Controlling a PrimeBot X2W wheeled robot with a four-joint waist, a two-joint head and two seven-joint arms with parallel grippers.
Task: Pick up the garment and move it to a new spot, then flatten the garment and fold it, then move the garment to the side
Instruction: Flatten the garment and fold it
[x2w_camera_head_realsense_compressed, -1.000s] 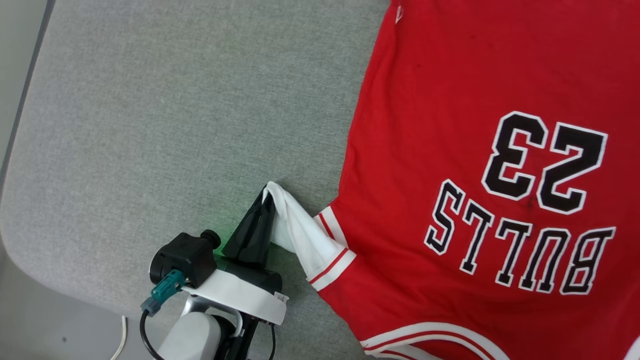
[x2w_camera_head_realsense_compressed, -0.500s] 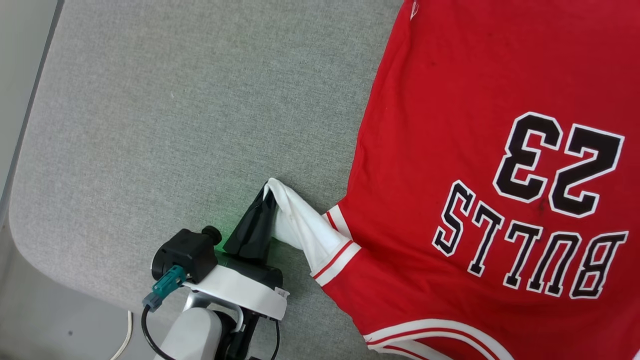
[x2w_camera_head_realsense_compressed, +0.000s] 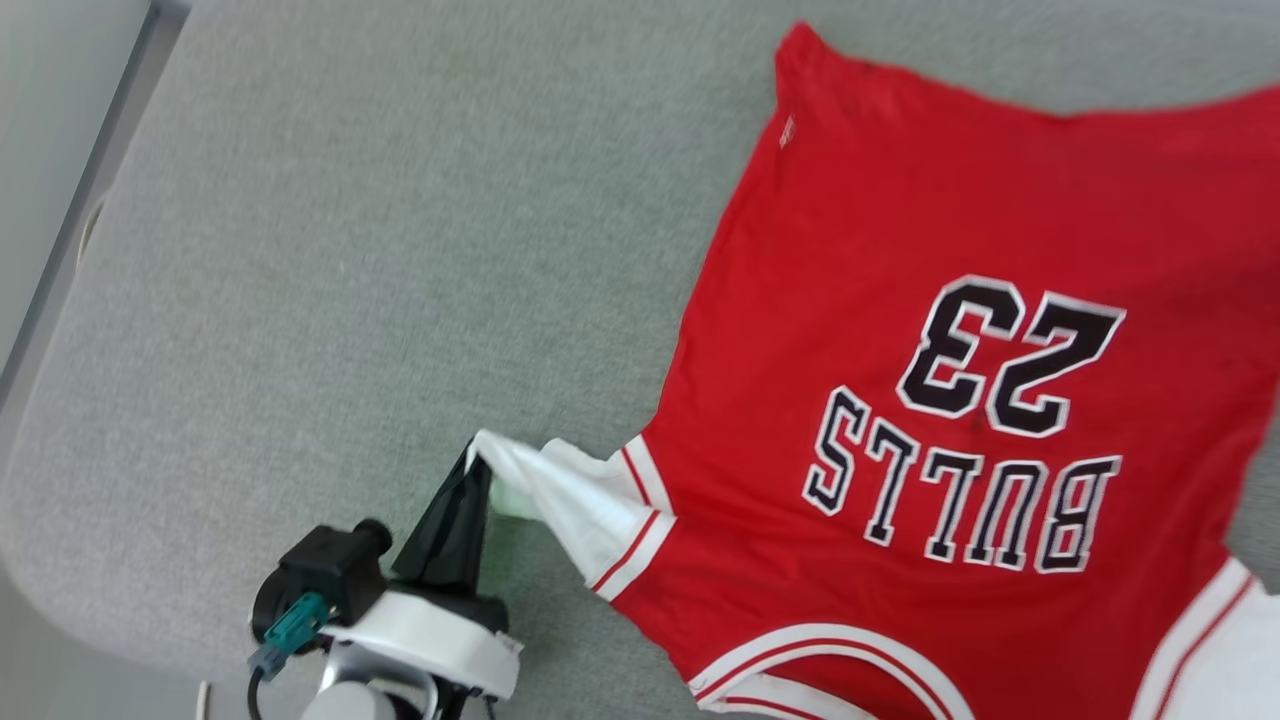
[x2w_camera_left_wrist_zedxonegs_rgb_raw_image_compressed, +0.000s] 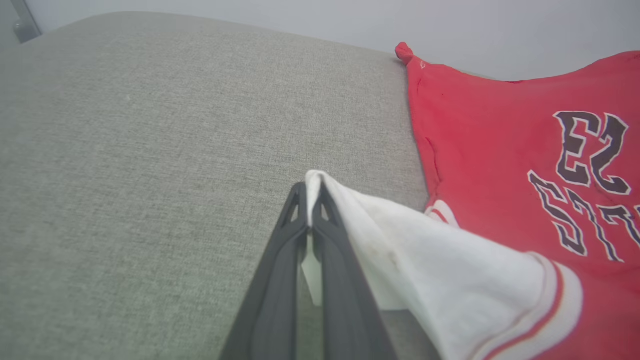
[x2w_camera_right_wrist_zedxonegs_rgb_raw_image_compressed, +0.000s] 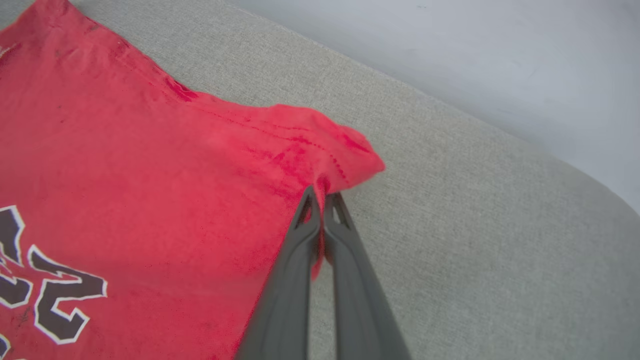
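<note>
Right now your left gripper (x2w_camera_left_wrist_zedxonegs_rgb_raw_image_compressed: 310, 197) is clenched on the tip of the white sleeve (x2w_camera_left_wrist_zedxonegs_rgb_raw_image_compressed: 450, 280), and your right gripper (x2w_camera_right_wrist_zedxonegs_rgb_raw_image_compressed: 322, 197) is pinched shut on a red stitched corner, so you hold the garment (x2w_camera_head_realsense_compressed: 900, 230) at two well-separated points. It lies print-up and mostly spread on the grey padded surface (x2w_camera_head_realsense_compressed: 350, 250), toward the right part of it. Judging by the task, two spaced grips like these should let you lift it without bunching and carry it to a new spot.
</note>
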